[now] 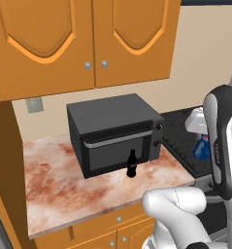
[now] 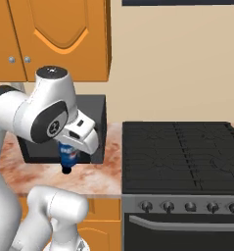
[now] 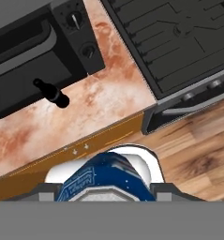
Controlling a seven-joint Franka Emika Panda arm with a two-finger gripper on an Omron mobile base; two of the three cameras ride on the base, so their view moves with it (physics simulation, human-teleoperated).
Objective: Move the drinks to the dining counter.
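Note:
My gripper [image 1: 201,140] [image 2: 69,151] [image 3: 105,190] is shut on the blue can [image 1: 202,147] [image 2: 68,156] [image 3: 101,174], one of the drinks, and holds it in the air. In the hand view the can hangs over the worktop's front edge and the floor. The other drink, a dark bottle [image 1: 132,164] [image 3: 51,93], stands upright on the marbled worktop [image 1: 54,187] just in front of the microwave door. It is well apart from the gripper. The dining counter is out of view.
A dark microwave [image 1: 115,129] sits at the back of the worktop under orange wall cabinets [image 1: 83,39]. A black stove [image 2: 182,152] adjoins the worktop on the right. Wooden floor [image 3: 197,140] lies in front of the orange drawers.

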